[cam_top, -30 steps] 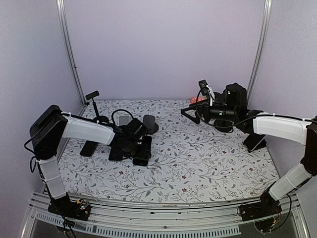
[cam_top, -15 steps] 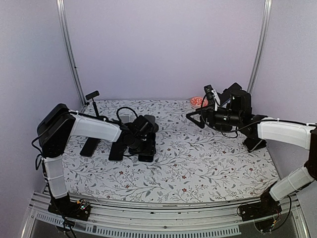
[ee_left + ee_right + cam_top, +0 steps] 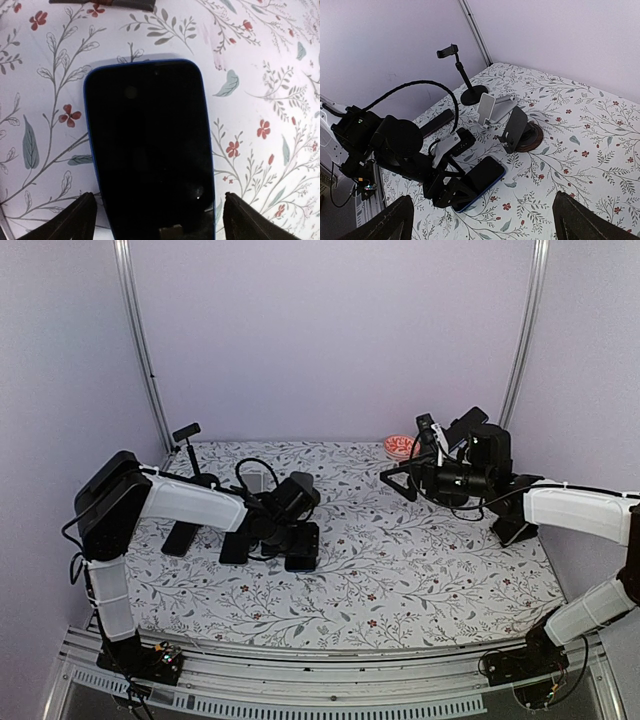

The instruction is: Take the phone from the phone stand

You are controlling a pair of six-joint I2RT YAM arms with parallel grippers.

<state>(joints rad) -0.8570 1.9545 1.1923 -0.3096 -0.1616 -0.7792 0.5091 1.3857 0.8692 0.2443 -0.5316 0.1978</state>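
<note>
Flower-printed cloth covered the desk (image 3: 420,570), and the task looked nearly finished. The left arm (image 3: 185,502) reached in from the near left corner. The right arm (image 3: 575,510) hung above the right edge with its end effector (image 3: 398,478) spread wide and empty. The phone stand (image 3: 520,131), a dark tilted plate on a round base, stood bare toward the far edge, left of the middle.

The phone (image 3: 150,150) lay flat and screen up on the cloth, just on the near side of the stand and well apart from it. The left end effector (image 3: 159,220) straddled its lower end. The jaws were parted wider than the case, with a sliver of cloth showing on either side, so nothing was gripped.

The step in hand appeared to be the release and retreat. It would best be done by keeping the fingers (image 3: 75,222) apart and rising straight up. Any sideways drift could catch the blue edge and skid the phone.
</note>
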